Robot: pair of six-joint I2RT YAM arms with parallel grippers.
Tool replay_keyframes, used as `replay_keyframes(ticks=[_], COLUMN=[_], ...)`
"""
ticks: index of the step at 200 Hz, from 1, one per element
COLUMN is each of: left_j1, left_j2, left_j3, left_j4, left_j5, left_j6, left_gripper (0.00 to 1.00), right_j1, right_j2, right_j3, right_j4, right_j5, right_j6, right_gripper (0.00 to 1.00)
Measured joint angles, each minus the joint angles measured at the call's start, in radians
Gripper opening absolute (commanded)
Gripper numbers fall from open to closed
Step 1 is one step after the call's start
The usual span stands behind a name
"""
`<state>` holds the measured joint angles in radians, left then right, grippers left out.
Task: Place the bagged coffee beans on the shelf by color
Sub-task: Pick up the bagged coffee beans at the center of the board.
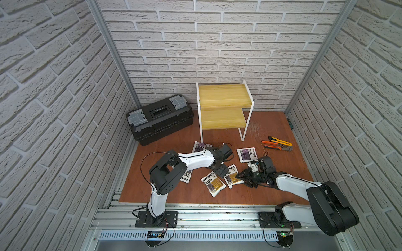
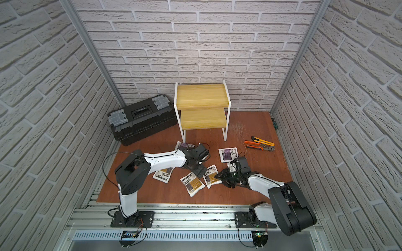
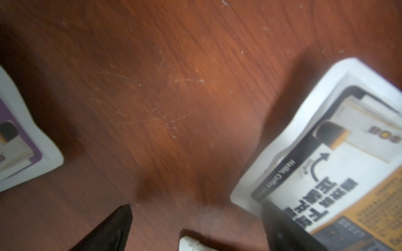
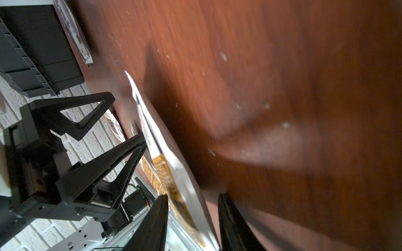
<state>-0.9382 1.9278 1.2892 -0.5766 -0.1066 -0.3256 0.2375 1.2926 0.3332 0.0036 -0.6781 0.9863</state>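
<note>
Carefully, the right gripper (image 4: 192, 195), jaws half closed astride the right edge of the orange pouch (image 1: 231, 180) lying near-centre, pinch uncertain, should squeeze firmly before lifting toward the far shelf (image 1: 221, 118).

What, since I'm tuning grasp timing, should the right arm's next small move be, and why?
Probably close the right gripper fully: its fingers straddle an orange-labelled pouch's edge on the table, apparently not clamped yet; lifting now would likely leave it behind.
</note>
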Motion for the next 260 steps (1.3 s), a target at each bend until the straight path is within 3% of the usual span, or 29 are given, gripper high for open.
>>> replay_keyframes(ticks=[52, 66, 118, 193, 260], left_j1=[0.0, 0.0, 0.0, 0.003, 0.057], left_j2=[-0.005, -0.014, -0.146, -0.371, -0.574], left_j3=[-0.002, -0.002, -0.001, 0.042, 0.085], left_j4=[0.0, -0.002, -0.023, -0.089, -0.13], left_j5=[0.009, 0.013, 0.018, -0.032, -0.101], left_j6=[-0.003, -0.009, -0.057, -0.117, -0.165], left_gripper=[0.99, 0.98, 0.99, 0.99, 0.98], right_j1=[0.0, -0.002, -0.01, -0.014, -0.015], right_j2=[-0.039, -0.063, -0.187, -0.407, -0.468], right_j3=[-0.013, -0.014, -0.013, 0.039, 0.267], right_j4=[-0.056, -0.076, -0.183, -0.369, -0.464], right_j5=[0.008, 0.009, 0.007, -0.002, -0.038], right_j6=[-0.008, -0.009, -0.017, 0.018, 0.062], right_gripper=[0.23, 0.15, 0.07, 0.06, 0.06])
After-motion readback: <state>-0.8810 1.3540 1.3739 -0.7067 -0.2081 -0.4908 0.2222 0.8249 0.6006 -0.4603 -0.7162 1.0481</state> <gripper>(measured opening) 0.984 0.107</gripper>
